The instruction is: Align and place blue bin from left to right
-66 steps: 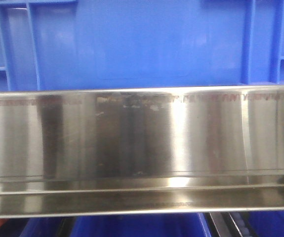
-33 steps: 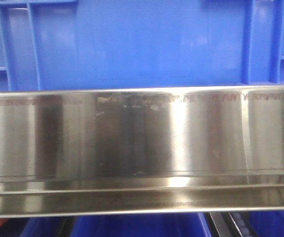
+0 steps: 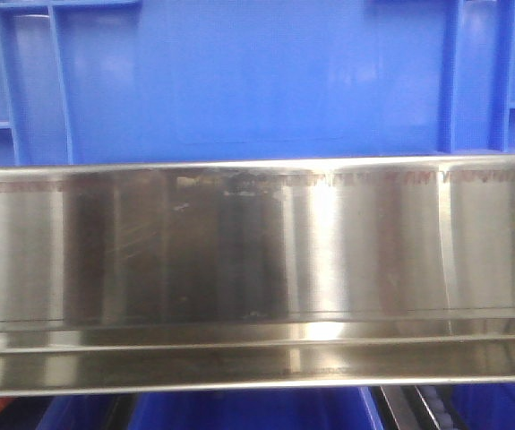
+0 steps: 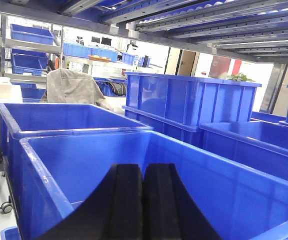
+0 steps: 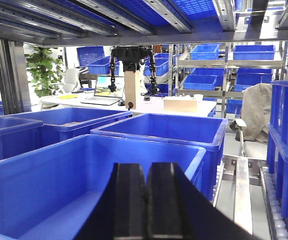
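Reddish lettering along the steel rail [image 3: 257, 184] is unreadable; both grippers [image 4: 142, 200] [image 5: 146, 200] closed, empty.

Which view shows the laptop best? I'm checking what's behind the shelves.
Right wrist view: the open laptop sits on a white desk beyond the bins. The left wrist and front views do not show it.
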Robot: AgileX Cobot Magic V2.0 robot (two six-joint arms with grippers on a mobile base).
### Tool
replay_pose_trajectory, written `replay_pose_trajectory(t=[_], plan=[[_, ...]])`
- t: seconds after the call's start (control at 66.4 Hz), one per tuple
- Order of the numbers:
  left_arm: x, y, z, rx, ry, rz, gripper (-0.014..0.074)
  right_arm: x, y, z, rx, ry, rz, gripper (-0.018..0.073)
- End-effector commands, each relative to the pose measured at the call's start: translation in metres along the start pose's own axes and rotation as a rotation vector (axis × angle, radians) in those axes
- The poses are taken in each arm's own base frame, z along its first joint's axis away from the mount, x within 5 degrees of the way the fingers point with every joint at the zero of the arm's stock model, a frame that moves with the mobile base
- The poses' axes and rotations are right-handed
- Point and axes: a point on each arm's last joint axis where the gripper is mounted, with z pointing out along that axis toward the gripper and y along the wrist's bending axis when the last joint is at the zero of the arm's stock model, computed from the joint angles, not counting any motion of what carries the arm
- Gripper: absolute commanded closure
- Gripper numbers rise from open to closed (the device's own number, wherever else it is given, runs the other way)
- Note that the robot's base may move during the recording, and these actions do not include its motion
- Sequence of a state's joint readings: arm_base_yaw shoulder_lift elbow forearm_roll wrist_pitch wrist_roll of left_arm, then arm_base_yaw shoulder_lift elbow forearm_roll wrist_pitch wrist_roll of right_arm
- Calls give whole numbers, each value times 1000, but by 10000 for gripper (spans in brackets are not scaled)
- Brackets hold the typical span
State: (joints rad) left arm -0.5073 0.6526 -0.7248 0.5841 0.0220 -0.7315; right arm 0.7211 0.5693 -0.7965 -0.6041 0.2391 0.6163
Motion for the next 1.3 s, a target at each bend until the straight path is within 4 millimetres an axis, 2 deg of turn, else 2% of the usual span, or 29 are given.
replay_pose_trajectory(t=[0.0,1.281], plan=[[0,-1,-1,12,-9,4,707,-2,1,-2,-8,-19,-18,638],[0,-1,-1,12,-9,4,707,-5,3,-2,-38,-61,-18,638]])
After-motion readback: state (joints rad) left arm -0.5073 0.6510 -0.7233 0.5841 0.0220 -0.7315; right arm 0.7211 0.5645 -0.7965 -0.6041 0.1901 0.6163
